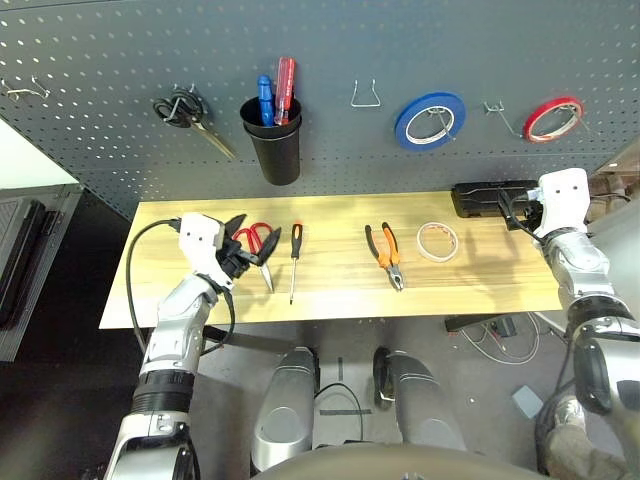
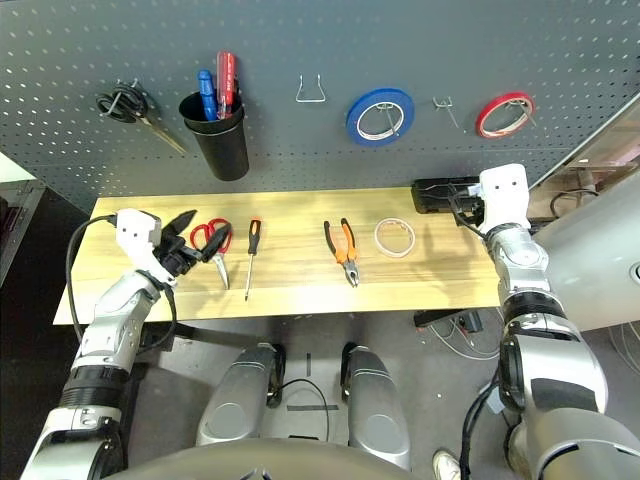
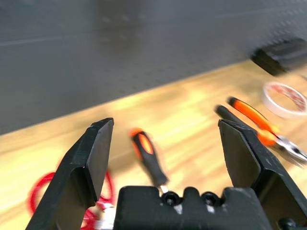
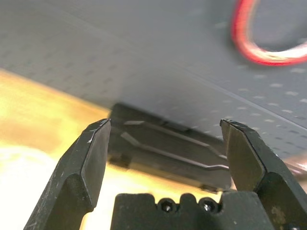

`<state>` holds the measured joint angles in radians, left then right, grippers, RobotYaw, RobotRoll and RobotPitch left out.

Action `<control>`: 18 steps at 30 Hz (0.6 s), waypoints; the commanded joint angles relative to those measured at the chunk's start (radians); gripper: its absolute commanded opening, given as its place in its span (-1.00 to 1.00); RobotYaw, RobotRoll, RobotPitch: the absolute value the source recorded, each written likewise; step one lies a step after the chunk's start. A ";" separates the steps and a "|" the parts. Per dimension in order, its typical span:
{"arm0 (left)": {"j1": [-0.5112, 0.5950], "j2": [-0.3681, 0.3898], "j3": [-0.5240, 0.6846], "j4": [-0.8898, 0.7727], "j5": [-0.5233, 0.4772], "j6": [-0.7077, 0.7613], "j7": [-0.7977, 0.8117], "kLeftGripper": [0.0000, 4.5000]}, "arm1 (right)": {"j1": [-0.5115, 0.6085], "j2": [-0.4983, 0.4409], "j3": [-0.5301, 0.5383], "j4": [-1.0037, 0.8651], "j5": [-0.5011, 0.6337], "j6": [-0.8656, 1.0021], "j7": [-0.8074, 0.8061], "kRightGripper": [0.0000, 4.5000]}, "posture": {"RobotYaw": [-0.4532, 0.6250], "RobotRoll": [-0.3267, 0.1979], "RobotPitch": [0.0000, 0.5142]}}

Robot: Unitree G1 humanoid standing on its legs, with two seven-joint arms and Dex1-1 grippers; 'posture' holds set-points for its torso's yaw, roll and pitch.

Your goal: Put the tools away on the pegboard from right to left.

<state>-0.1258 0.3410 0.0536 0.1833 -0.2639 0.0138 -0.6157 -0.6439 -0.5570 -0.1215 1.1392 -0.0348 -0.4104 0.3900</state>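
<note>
Four tools lie in a row on the wooden table (image 1: 480,285): a white tape roll (image 1: 437,241), orange-and-black pliers (image 1: 385,254), a slim screwdriver (image 1: 295,258) and red-handled scissors (image 1: 258,240). Behind them rises the dark grey pegboard (image 1: 100,70). My left gripper (image 1: 251,244) hovers open right over the red scissors and holds nothing; in its wrist view the screwdriver (image 3: 149,158) lies between the spread fingers (image 3: 91,158). My right gripper (image 4: 165,125) is open and empty at the table's right end, facing a black box (image 4: 168,153), well right of the white tape roll.
On the pegboard hang black-handled scissors (image 1: 185,112), a black cup (image 1: 272,145) with blue and red screwdrivers, a bare hook (image 1: 366,95), a blue tape roll (image 1: 429,120) and a red tape roll (image 1: 553,118). The black box (image 1: 490,197) sits at the table's back right.
</note>
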 commanded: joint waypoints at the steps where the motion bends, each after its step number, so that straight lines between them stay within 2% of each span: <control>1: 0.032 0.026 -0.037 -0.046 0.026 0.035 -0.028 0.98 | -0.010 -0.020 0.022 0.014 0.005 0.056 0.138 1.00 | 0.33 0.25 -0.14; 6: 0.063 0.059 -0.076 -0.079 0.049 0.039 -0.056 0.98 | -0.031 -0.037 0.060 0.029 -0.015 0.101 0.282 1.00 | 0.35 0.25 -0.13; 18: 0.078 0.096 -0.130 -0.099 0.123 -0.016 -0.074 0.98 | -0.120 -0.061 0.203 0.091 -0.129 0.183 0.496 1.00 | 0.38 0.25 -0.04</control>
<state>-0.0669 0.4301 -0.0583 0.0927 -0.1582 0.0073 -0.6741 -0.7658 -0.5989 0.0660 1.2071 -0.1471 -0.2453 0.8585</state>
